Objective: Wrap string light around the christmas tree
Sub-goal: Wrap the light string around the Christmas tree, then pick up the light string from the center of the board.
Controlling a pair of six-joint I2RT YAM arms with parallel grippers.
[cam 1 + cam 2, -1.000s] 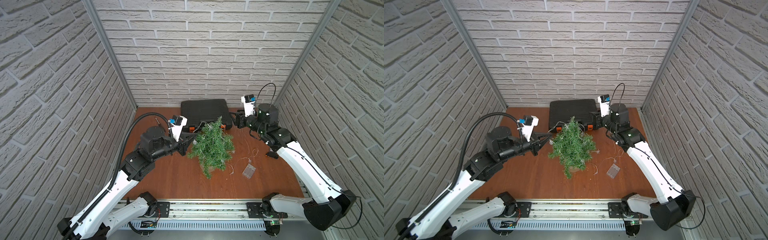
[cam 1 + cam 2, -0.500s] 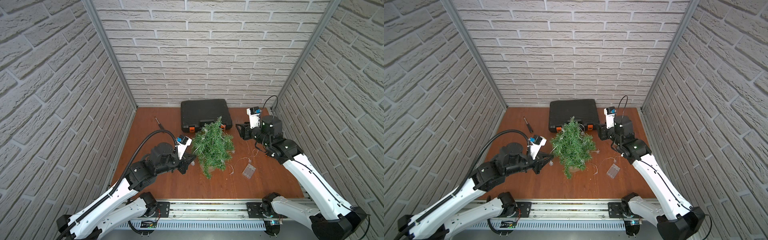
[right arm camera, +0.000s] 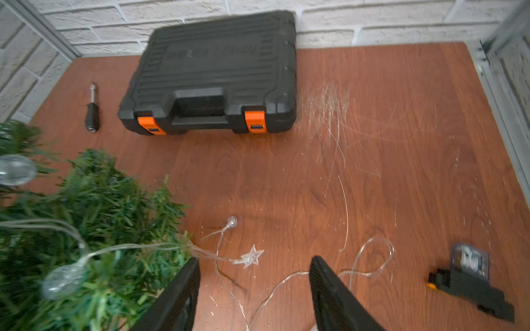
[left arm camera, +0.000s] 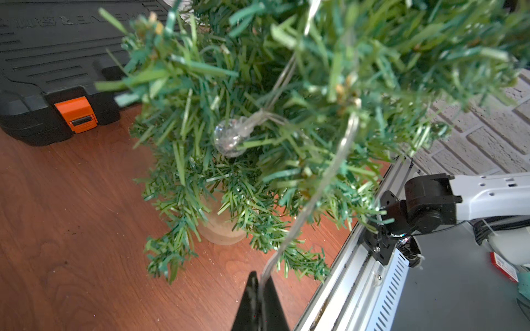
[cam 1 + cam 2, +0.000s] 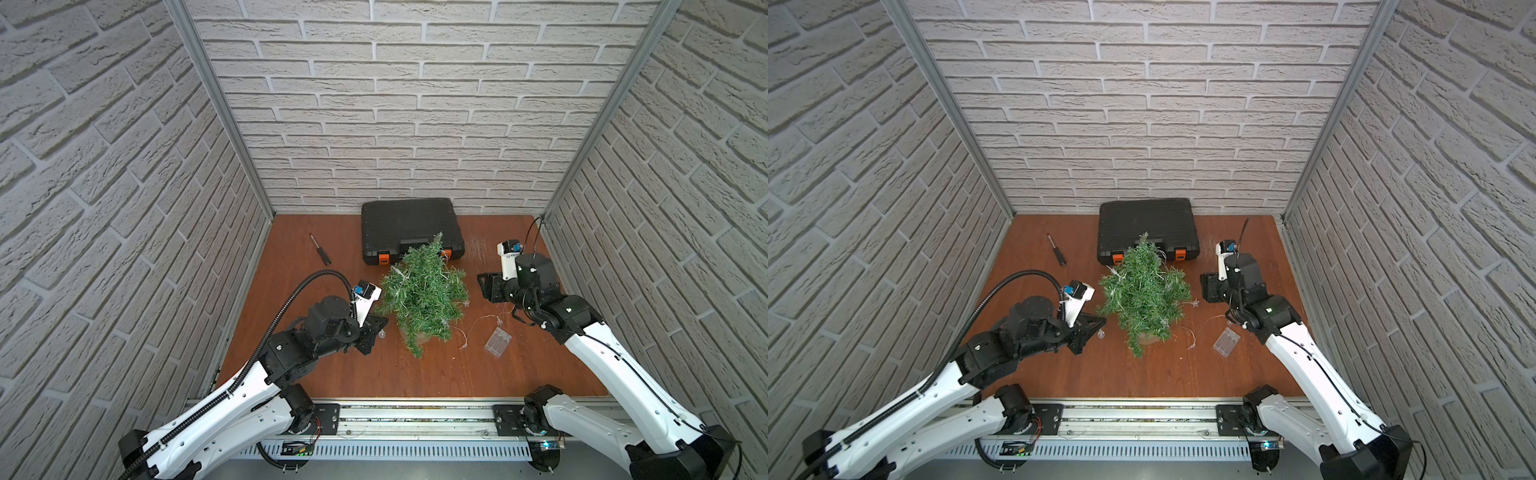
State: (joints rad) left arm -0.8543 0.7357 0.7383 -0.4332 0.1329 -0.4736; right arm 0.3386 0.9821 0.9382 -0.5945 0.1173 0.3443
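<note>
Screwdriver-type tool (image 5: 321,249) sits far left on the table (image 5: 316,374); it is not part of this, so we skip it. Next right, the left gripper (image 4: 259,277) is midway up at the tree's left side, jaws pressed together on the string light (image 4: 329,177) wire. We read that pinch as tension on the free end so the loop can't slide off the branches. A round bulb (image 5: 381,333) hangs just beside that gripper in both top views. Mid-table, the christmas tree (image 5: 424,291) stands in its tan pot (image 4: 220,232), just on the near side of the black case (image 5: 409,226), which lies closed against the far wall. We see strands and bulbs across the branches, so wrapping looks partly done; how many turns we cannot tell. Right of the tree, the slack runs off the lower branches past a clear star (image 3: 252,256) and loops over the wood to the battery box (image 5: 497,342), which lies flat near right; its weight probably anchors that end. On the right side, farther back, the right gripper (image 3: 255,260) hovers above that slack, jaws wide apart and holding nothing. We judge it is placed to take the wire for the next pass.
</note>
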